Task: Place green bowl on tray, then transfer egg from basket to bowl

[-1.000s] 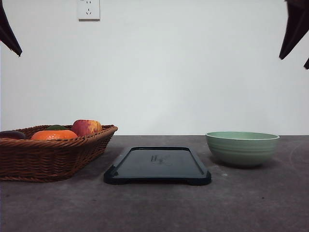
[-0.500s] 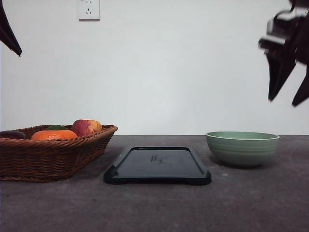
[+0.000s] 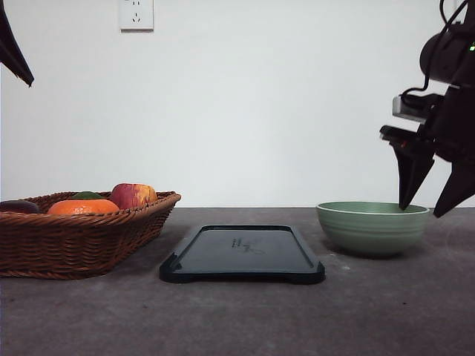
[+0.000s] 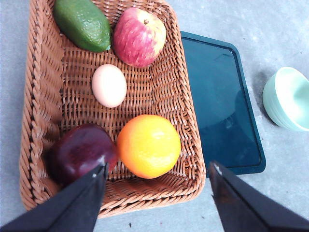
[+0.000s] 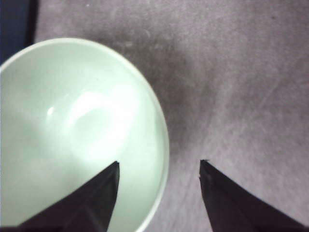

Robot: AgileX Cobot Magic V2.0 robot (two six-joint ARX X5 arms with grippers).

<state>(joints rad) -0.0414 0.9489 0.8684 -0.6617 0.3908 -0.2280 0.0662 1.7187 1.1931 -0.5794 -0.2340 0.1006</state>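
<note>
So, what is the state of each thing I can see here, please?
Green bowl: upright, empty, on the table right of the tray.
Tray: flat, bare.
Egg: lying in the basket.
Right gripper: open, straddling the bowl's rim.
Left gripper: open, above the basket.

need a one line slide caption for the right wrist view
Open right gripper straddling the near rim of the empty green bowl on the grey table.

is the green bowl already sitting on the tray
No, in the front view the green bowl stands on the bare table to the right of the tray, with a gap between them.
</note>
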